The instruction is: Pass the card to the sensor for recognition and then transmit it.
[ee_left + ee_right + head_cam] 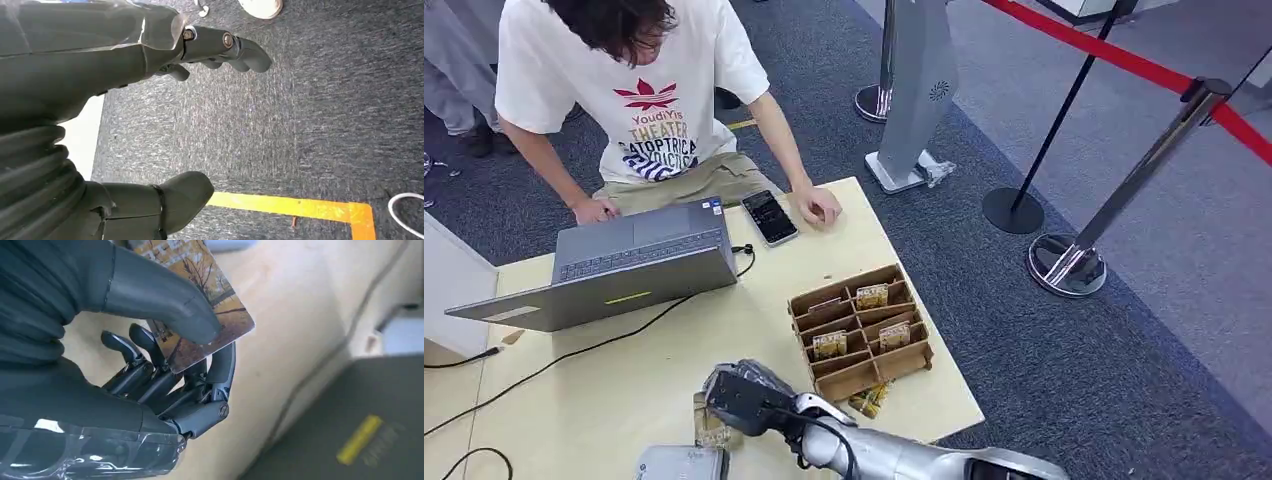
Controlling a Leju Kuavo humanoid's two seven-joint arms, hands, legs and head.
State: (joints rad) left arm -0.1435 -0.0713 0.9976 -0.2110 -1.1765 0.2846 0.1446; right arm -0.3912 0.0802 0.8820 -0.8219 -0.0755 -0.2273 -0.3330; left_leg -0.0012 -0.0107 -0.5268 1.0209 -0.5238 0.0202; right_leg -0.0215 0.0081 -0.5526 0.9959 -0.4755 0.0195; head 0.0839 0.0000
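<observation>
The right hand (165, 370) pinches the card (210, 305) between thumb and fingers (150, 380), face exposed above the desk (754, 330) near the grey sensor (679, 463) for reading, while the left hand (150, 125) hangs empty, fingers spread.

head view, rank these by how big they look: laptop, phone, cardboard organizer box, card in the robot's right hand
1. Laptop, largest.
2. Cardboard organizer box.
3. Phone.
4. Card, smallest showing, but the right hand hides much of it, so its place against the phone is unsure.
</observation>
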